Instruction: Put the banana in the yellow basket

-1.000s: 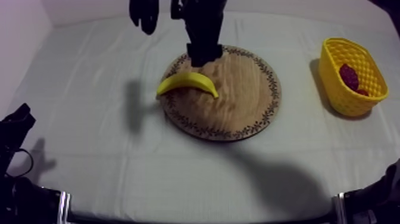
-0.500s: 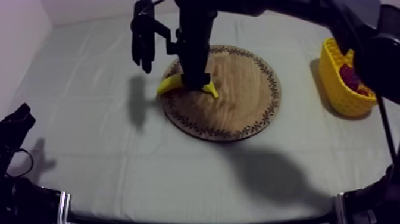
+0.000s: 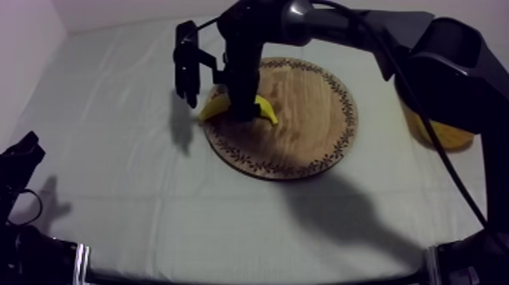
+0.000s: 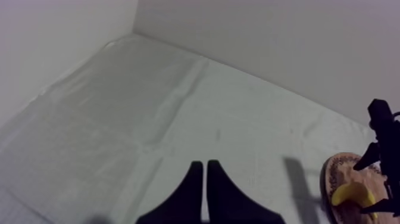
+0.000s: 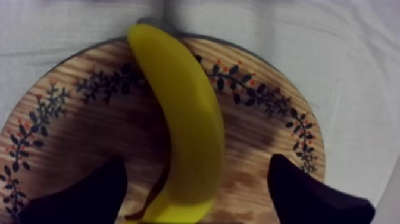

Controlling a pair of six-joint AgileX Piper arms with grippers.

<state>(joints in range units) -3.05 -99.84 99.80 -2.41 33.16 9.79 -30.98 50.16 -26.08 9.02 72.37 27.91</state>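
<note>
A yellow banana lies on the left rim of the round wooden board. My right arm reaches in from the upper right, and its gripper is down over the banana's middle. In the right wrist view the banana runs between the two fingers, which stand wide apart on the board without touching it, so the right gripper is open. My left gripper rests low at the left. Its fingers lie together as a narrow wedge over the cloth, shut on nothing.
The yellow basket stands at the right side of the table, mostly hidden behind my right arm. From the left wrist view, the board and banana lie far off with the right gripper over them.
My right arm has stretched farther over the table and its gripper has come down around the banana. The arm now covers most of the basket. The left arm has not moved.
</note>
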